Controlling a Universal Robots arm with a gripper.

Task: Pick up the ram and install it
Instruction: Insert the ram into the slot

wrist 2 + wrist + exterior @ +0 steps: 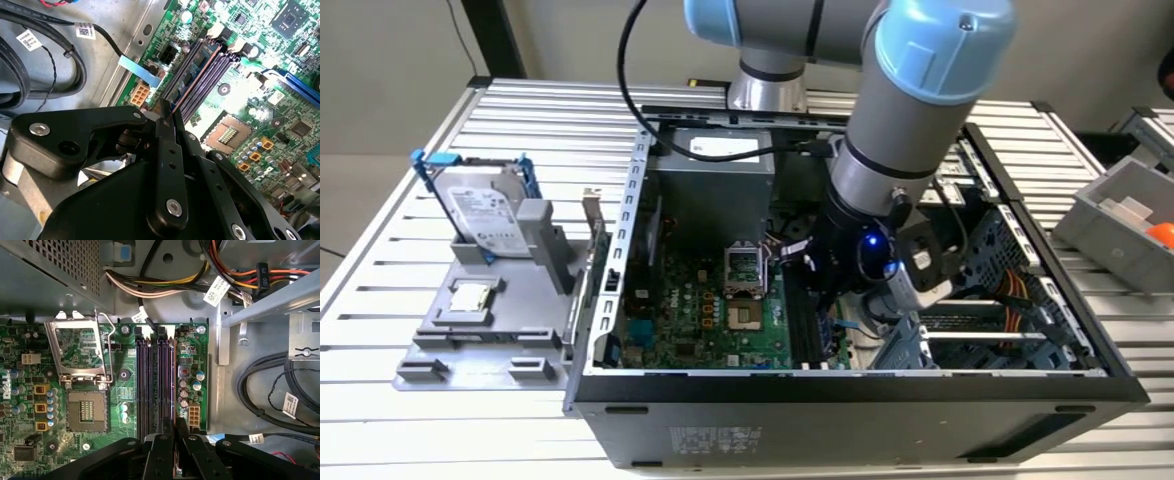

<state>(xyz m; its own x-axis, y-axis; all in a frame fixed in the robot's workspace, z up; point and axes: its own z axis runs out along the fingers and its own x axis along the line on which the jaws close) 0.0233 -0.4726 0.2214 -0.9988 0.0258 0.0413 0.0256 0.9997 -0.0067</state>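
The open black desktop computer case point(854, 390) lies on its side on a slatted metal table point(400, 330), its green motherboard point(707, 320) exposed. The grey-and-blue robot arm point(907, 110) reaches down into it. Its black gripper point(167, 117) sits directly over the dark memory slots point(155, 385), fingers clenched on the thin blue-green ram stick point(200, 70), which stands edge-on in one slot. Bundled black cables point(265, 390) lie beside the board, and the open silver processor socket point(82, 357) sits near the slots. Outside, a grey holder point(480, 320) carries the silver hard drive point(487, 215).
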